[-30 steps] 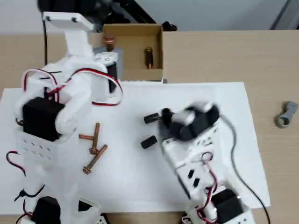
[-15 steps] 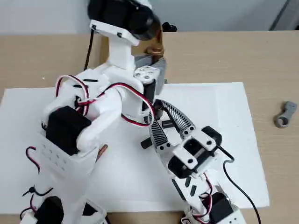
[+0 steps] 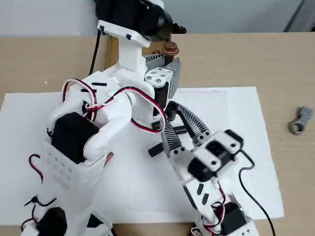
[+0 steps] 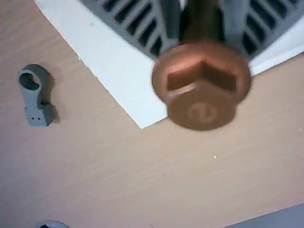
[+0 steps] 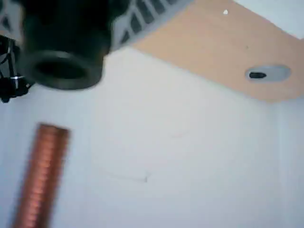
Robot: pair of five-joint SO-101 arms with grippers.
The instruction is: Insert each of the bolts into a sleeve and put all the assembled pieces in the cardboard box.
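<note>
- Currently the left gripper (image 3: pixel 167 58) is closed on a copper bolt (image 4: pixel 201 85). Its grey ribbed fingers (image 4: pixel 128 19) clamp the shank just behind the hex head, and the head faces the wrist camera.
- From above, that bolt sits raised at the far edge of the paper sheet (image 3: pixel 236 113), right beside the cardboard box (image 3: pixel 110 51).
- The right gripper (image 3: pixel 176 129) is closed on a black sleeve (image 5: pixel 63 53). The sleeve's open bore is turned toward the wrist camera, above the sheet.
- A second sleeve (image 3: pixel 156 150) lies loose on the sheet, just beside the right gripper.
- The left gripper's bolt (image 5: pixel 42 175) shows near the held sleeve. I can see its threaded shank, but the head is cut off at the edge of the right wrist view.
- The left arm covers most of the box, so I cannot tell what is inside it.
- From above, I cannot make out exactly where the right fingers meet the sleeve.
- A grey link piece (image 3: pixel 301 120) lies on the bare table (image 3: pixel 246 54), well apart from both arms.
</note>
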